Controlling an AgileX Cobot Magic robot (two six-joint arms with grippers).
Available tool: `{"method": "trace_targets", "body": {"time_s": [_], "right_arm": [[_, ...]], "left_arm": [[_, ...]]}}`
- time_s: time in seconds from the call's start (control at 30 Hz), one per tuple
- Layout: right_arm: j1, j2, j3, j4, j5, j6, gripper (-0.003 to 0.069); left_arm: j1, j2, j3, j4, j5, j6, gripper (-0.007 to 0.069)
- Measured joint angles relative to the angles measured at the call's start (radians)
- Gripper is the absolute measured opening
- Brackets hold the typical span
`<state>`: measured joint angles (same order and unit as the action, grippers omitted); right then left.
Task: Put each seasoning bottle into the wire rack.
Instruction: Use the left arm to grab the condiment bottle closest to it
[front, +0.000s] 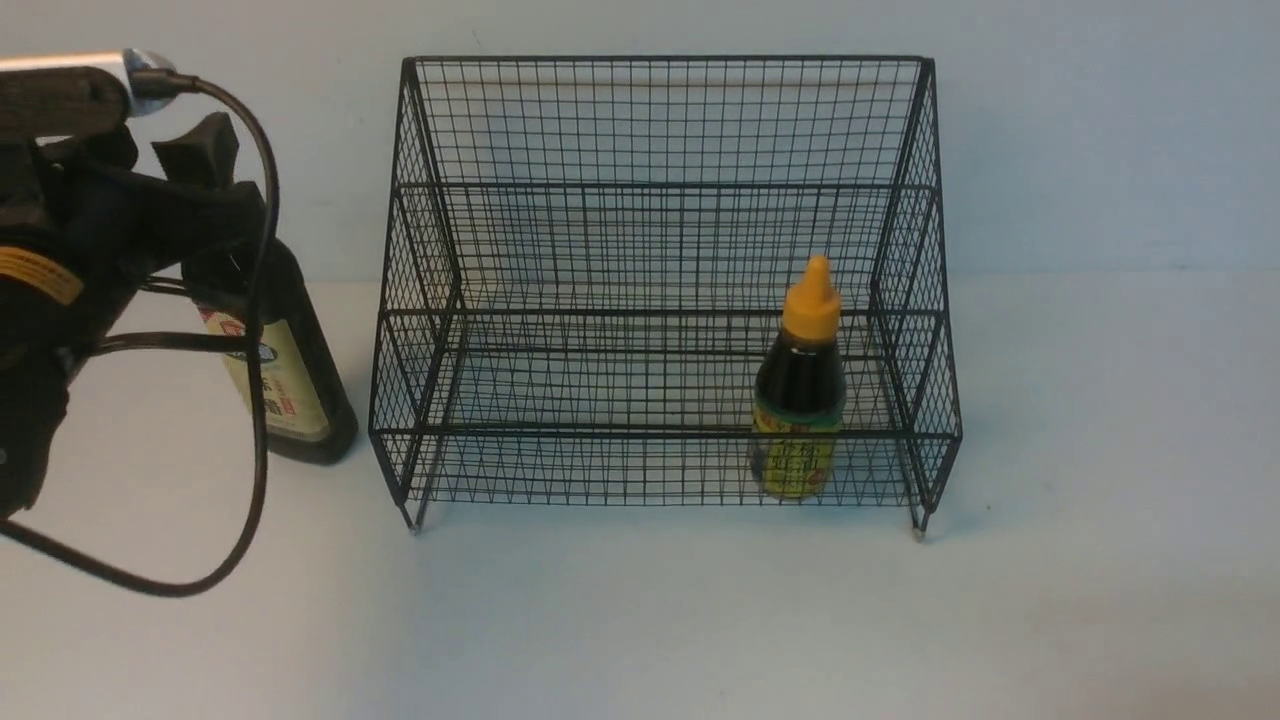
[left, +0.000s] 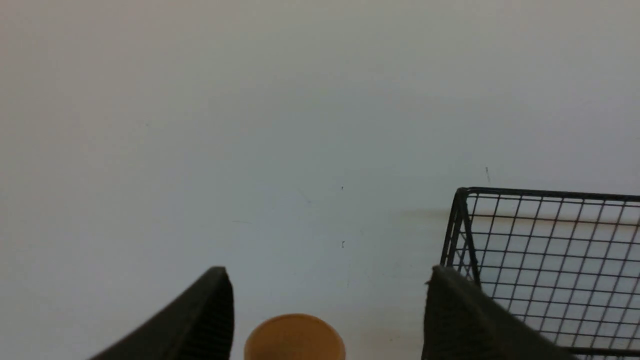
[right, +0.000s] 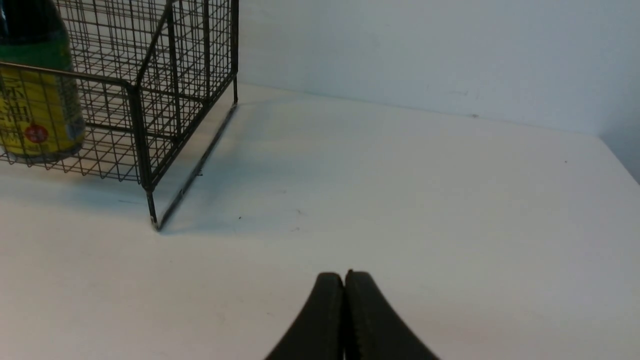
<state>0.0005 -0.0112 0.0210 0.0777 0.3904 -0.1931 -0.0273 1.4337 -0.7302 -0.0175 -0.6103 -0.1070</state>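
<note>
Left gripper (left: 328, 280), fingers wide, flanks tall bottle (front: 305, 400) at frame left; short bottle (front: 798, 400) stands in wire rack (front: 660, 58); right gripper (right: 344, 277) pinched closed.

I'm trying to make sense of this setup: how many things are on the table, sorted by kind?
Rack: 1
Bottles: 2, the tall bottle standing outside the rack, the short bottle inside it on the lower shelf
Total: 3

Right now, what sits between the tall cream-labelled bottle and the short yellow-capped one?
Front view: only side mesh and bare lower shelf of the black wire rack.
</note>
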Motion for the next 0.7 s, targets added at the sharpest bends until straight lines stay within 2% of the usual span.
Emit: {"method": "trace_targets", "body": {"time_s": [0.3, 0.7], "right_arm": [[0.0, 0.0, 0.0, 0.0, 0.0, 0.0, -0.0013], [0.0, 0.0, 0.0, 0.0, 0.0, 0.0, -0.0013]], "left_arm": [[0.001, 0.069, -0.039, -0.057, 0.0, 0.107, 0.0471], [0.001, 0.157, -0.046, -0.058, -0.004, 0.113, 0.0471]]}}
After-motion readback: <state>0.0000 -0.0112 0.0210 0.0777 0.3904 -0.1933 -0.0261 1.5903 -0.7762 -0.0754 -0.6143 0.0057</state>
